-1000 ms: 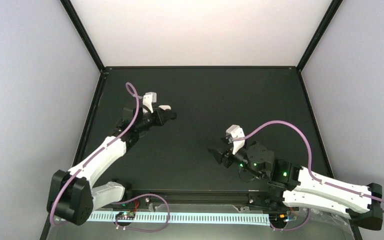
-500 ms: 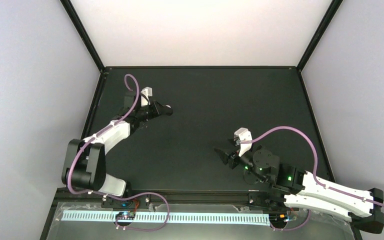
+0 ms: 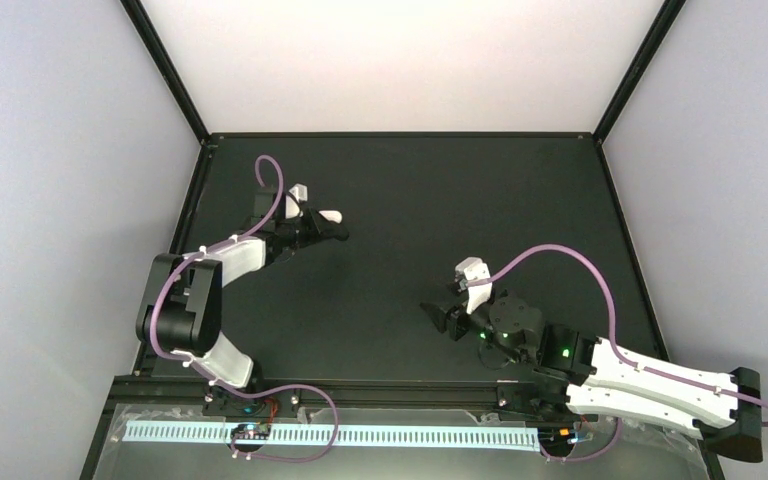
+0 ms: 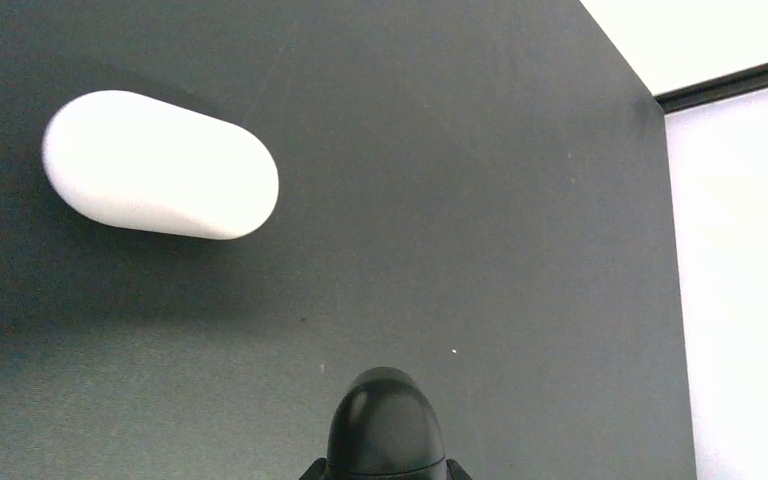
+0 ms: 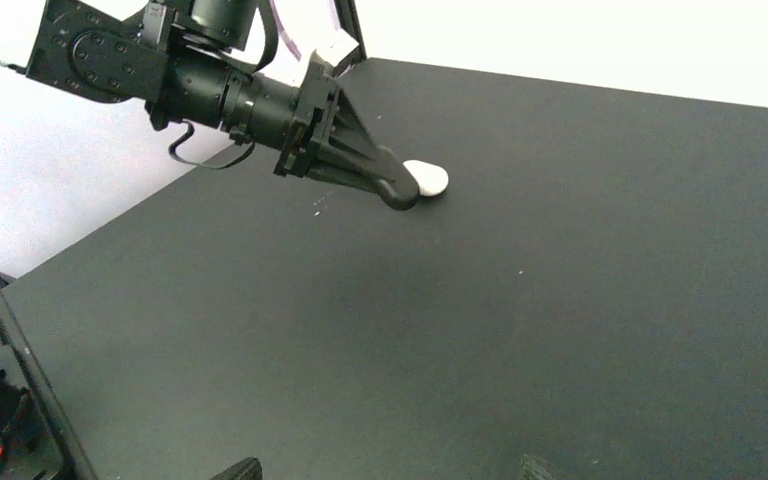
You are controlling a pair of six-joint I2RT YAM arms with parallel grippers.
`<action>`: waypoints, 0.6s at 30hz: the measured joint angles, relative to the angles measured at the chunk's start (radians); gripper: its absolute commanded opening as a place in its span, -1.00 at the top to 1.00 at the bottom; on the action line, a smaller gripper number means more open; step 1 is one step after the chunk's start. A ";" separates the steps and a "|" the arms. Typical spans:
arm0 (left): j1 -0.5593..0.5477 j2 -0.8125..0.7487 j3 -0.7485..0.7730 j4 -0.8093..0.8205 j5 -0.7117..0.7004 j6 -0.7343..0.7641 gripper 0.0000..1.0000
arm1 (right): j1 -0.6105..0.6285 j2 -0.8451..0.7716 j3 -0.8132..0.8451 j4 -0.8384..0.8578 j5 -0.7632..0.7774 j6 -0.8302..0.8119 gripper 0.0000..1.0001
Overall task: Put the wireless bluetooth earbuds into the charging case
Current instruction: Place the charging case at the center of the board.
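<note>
Case (image 4: 160,165) smooth matt wht plastic; table (image 4: 480,200) matt blk.

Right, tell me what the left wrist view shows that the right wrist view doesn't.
Only the left wrist view: the white case whole, a smooth pill shape, with bare table between it and the left gripper. Only the right wrist view: the left arm seen from the side, its tip partly covering the case, and the right gripper, jaws wide apart at the bottom edge. Both: the case, the shut left gripper and the black table.
</note>
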 measured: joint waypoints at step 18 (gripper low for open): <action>0.063 0.081 -0.008 0.021 0.039 -0.020 0.97 | 0.000 0.001 0.000 -0.003 -0.016 0.035 -0.33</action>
